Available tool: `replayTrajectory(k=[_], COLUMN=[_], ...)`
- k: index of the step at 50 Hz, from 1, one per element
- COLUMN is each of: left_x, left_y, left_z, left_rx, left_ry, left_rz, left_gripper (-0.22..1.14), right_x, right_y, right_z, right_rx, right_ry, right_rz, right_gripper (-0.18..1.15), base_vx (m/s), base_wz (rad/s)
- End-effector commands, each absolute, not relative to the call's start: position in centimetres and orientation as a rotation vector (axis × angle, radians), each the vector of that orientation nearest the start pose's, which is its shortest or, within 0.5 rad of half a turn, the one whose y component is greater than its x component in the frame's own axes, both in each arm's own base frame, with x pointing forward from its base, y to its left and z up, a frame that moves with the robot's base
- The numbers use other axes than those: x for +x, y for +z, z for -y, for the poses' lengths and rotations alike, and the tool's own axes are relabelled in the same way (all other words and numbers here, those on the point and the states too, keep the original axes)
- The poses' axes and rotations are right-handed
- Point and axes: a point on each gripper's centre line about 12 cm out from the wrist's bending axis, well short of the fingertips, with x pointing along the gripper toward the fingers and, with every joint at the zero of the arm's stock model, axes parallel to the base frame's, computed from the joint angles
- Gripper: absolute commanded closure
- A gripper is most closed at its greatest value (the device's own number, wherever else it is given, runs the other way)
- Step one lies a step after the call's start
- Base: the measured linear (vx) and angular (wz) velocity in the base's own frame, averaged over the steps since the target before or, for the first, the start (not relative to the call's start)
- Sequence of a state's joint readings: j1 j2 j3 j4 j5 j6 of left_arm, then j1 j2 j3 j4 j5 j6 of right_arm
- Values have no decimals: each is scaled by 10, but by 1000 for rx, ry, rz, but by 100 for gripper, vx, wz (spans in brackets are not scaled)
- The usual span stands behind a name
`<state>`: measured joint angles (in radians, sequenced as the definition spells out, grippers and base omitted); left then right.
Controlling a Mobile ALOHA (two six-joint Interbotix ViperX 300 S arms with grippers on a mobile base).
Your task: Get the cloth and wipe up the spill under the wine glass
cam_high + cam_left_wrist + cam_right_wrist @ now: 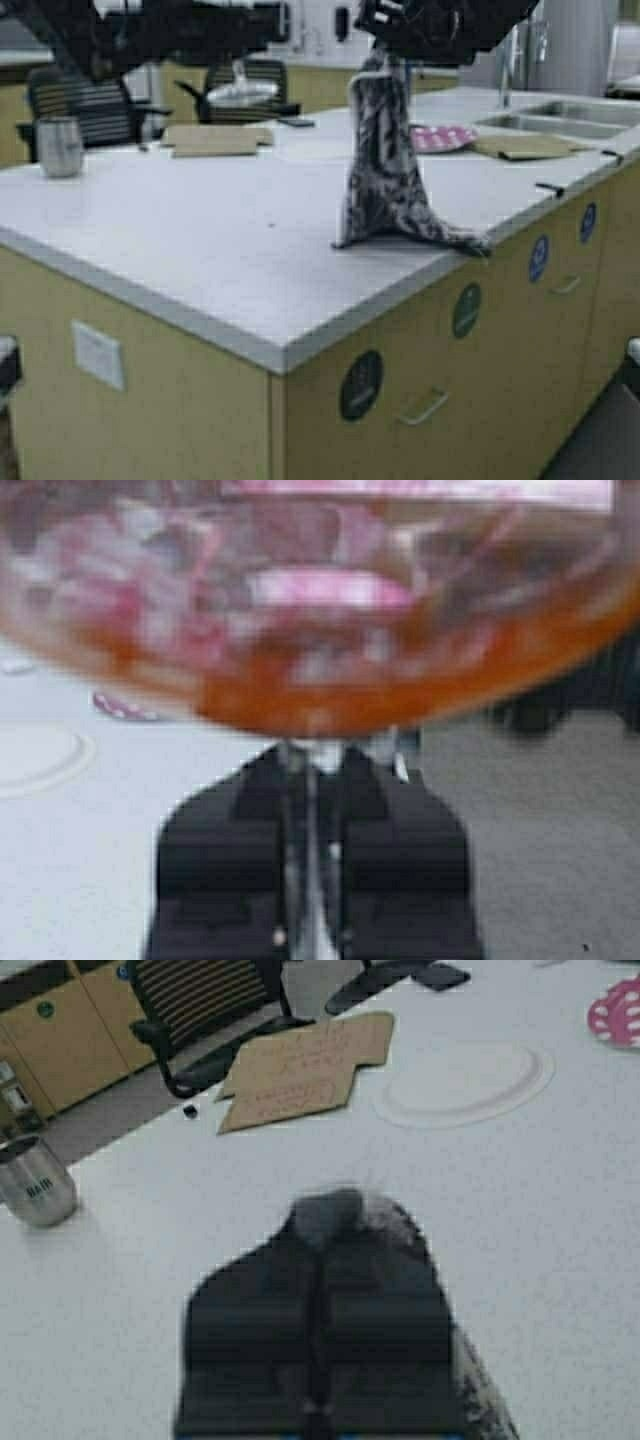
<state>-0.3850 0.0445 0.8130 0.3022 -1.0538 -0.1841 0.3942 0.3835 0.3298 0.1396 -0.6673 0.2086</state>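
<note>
The right tool (381, 52) hangs above the white bench (190, 240), its fingers pinched together on the top of the cloth (385, 160), which dangles full length with its lower hem spread on the bench top near the front edge. The left tool (312, 780), raised at the upper left, is clamped on the stem of the wine glass (300, 610), the reddish bowl just above its fingers. A steel mug (59, 146) stands at the bench's far left, tan mats (215, 138) and a pink dotted plate (442, 138) lie farther back.
</note>
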Motion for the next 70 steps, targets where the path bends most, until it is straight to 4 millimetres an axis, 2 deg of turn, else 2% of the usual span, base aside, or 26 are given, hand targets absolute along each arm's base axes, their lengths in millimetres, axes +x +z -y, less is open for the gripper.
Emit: replayTrajectory(k=[1, 5, 10, 18, 22, 27, 30, 33, 36, 43, 50, 56, 61, 70], left_x=[346, 351, 361, 372, 375, 377, 379, 383, 387, 397, 407, 415, 423, 435], left_y=[286, 313, 343, 372, 381, 381, 378, 371, 361, 335, 305, 277, 247, 198], left_z=[169, 169, 170, 171, 172, 173, 173, 175, 177, 182, 187, 191, 195, 203], left_rx=[-27, -11, 9, 25, 26, 24, 24, 23, 24, 27, 18, -5, -15, -25], left_ry=[-612, -588, -559, -531, -528, -527, -528, -529, -530, -538, -553, -560, -566, -585], left_rz=[242, 243, 243, 247, 262, 263, 255, 237, 214, 162, 133, 92, 43, 1], left_gripper=[78, 78, 78, 78, 78, 78, 78, 78, 78, 78, 78, 78, 78, 78], right_x=[477, 473, 461, 426, 404, 382, 375, 374, 379, 413, 432, 436, 435, 432], right_y=[171, 149, 127, 99, 88, 87, 90, 97, 103, 106, 90, 68, 58, 52], right_z=[-212, -235, -275, -345, -378, -408, -418, -420, -412, -349, -281, -237, -219, -215], right_rx=[298, 288, 271, 247, 233, 229, 229, 234, 230, 242, 225, 209, 202, 194], right_ry=[341, 378, 450, 586, 655, 724, 748, 755, 739, 608, 473, 384, 349, 342], right_rz=[-99, -138, -175, -227, -247, -244, -237, -225, -215, -229, -280, -336, -366, -381], right_gripper=[91, 91, 91, 91, 91, 91, 91, 91, 91, 91, 91, 91, 91, 91], base_vx=[0, 0, 0, 0, 0, 0, 0, 0, 0, 0, 0, 0, 0, 0], base_wz=[0, 0, 0, 0, 0, 0, 0, 0, 0, 0, 0, -1, 0, 0])
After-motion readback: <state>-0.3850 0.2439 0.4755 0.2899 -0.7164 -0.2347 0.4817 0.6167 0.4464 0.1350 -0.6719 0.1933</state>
